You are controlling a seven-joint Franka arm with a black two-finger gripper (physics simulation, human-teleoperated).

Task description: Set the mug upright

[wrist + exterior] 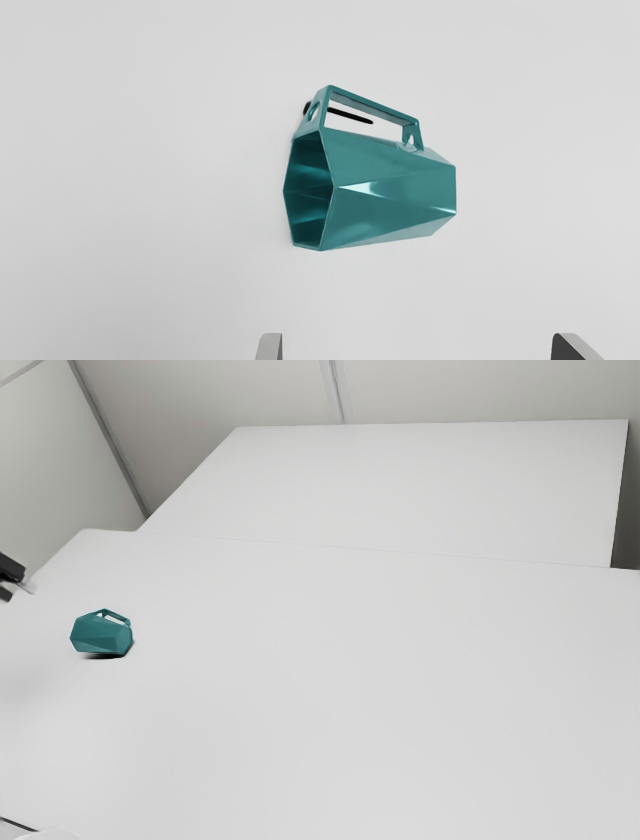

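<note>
1. One gripper [18, 586], at the exterior view's left edge, apart from one teal mug [100, 635] lying sideways on the tabletop [350, 690].
2. Wrist view: gripper [417, 346] spread wide and empty, the single mug beyond it.

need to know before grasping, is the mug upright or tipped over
Tipped over: the mug lies on its side on the table, its open mouth facing sideways in the wrist view.
</note>
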